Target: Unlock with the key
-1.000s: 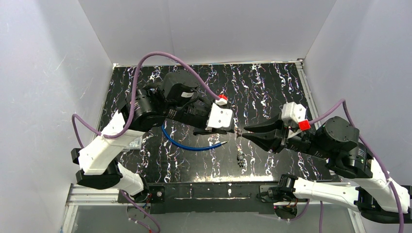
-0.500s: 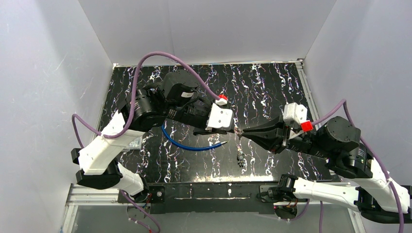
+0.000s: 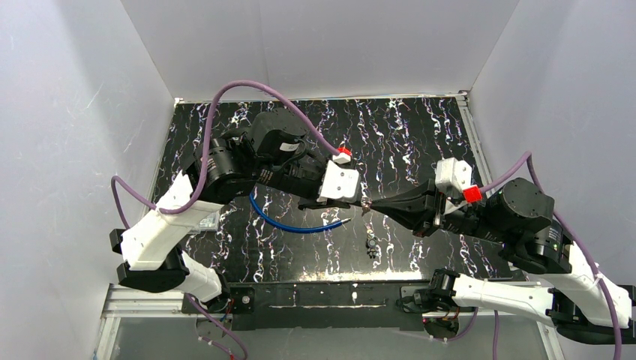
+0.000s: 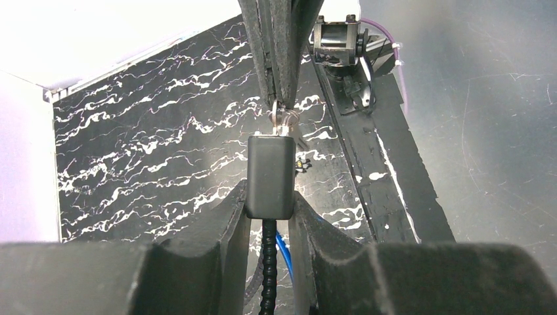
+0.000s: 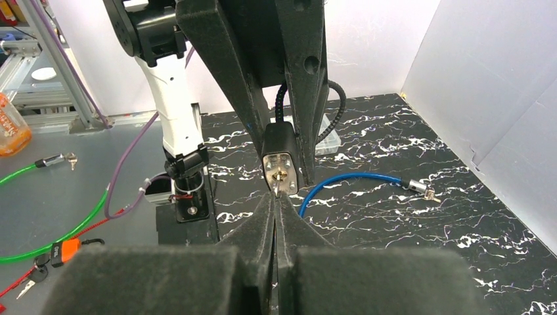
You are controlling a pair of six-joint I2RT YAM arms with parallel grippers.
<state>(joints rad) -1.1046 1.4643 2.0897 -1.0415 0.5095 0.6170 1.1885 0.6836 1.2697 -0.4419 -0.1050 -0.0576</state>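
Observation:
A black lock body (image 4: 270, 176) with a ribbed black cable below it sits between the pads of my left gripper (image 4: 270, 198), which is shut on it above the table's middle. In the top view the left gripper (image 3: 351, 202) points right and my right gripper (image 3: 374, 205) meets it tip to tip. A small metal key (image 5: 278, 188) stands in the lock's (image 5: 280, 159) brass face. The right gripper (image 5: 275, 197) is shut on the key's head. The key's ring (image 4: 281, 119) shows just under the right fingers (image 4: 274, 52) in the left wrist view.
A blue cable (image 3: 289, 222) curves on the marbled black table (image 3: 405, 135) below the left gripper, its metal end (image 5: 420, 188) lying loose. A small dark piece (image 3: 371, 244) lies near the front. A clear plastic box (image 5: 326, 140) sits left of the lock. White walls enclose three sides.
The right gripper's jaws, open a second ago, have slid left and closed on the key at the lock's face. The left arm and the lock have stayed still.

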